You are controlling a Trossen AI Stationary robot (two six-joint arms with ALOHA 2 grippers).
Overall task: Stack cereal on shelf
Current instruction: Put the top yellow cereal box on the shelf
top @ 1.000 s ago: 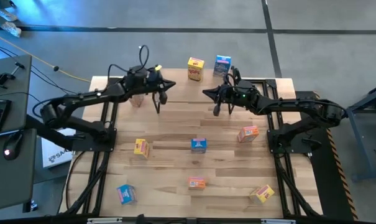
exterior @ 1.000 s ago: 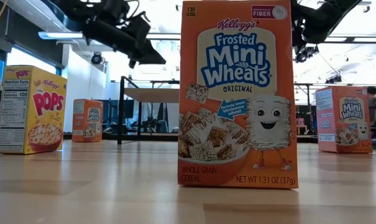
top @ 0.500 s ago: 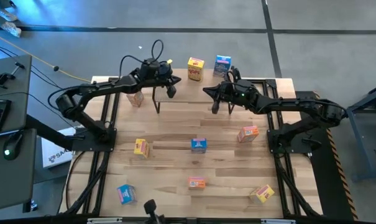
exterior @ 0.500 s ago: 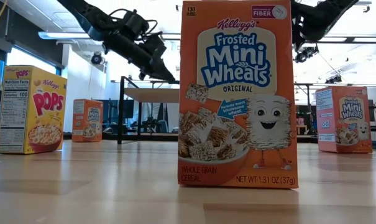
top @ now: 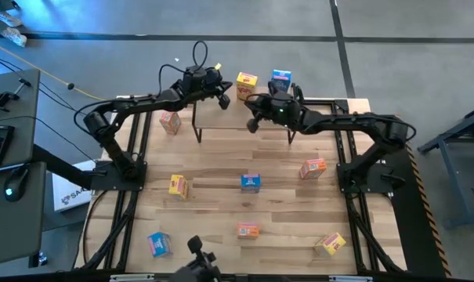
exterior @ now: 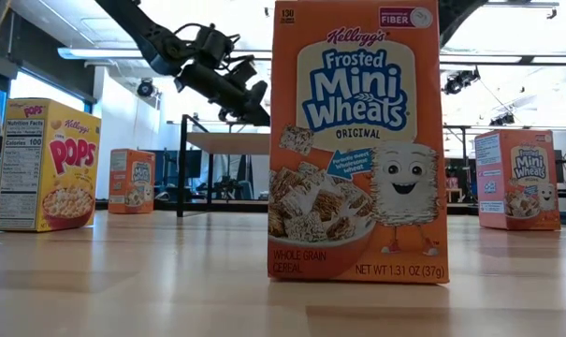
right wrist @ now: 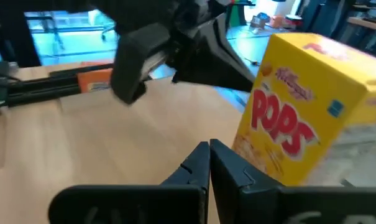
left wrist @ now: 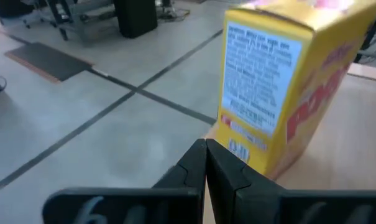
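A yellow cereal box (top: 247,85) and a blue one (top: 280,81) stand upright at the far edge of the shelf (top: 221,117). My left gripper (top: 224,99) is shut, just left of the yellow box (left wrist: 268,93). My right gripper (top: 252,124) is shut above the shelf top, on the near side of the yellow box (right wrist: 299,124), apart from it. Several other boxes lie about the table: orange (top: 169,121), yellow (top: 179,185), blue (top: 251,182), orange (top: 313,168). My left gripper's shut fingertips (left wrist: 206,152) stand level at the yellow box's lower corner (left wrist: 228,144), coming from the table's left. I cannot tell whether they touch it. The box stands upright on its base.
More boxes stand near the front: orange (top: 247,230), blue (top: 159,244), yellow (top: 330,244). In the low view the front orange box (exterior: 357,140) hides the middle, including my right gripper; the shelf top (exterior: 228,142) shows behind it. A dark object (top: 201,254) shows at the near edge.
My left gripper has gone toward the table's right and far edge, up to the yellow box on the shelf. My right gripper has gone toward the table's left, over the shelf, toward the same box. Both stay shut. No box has moved.
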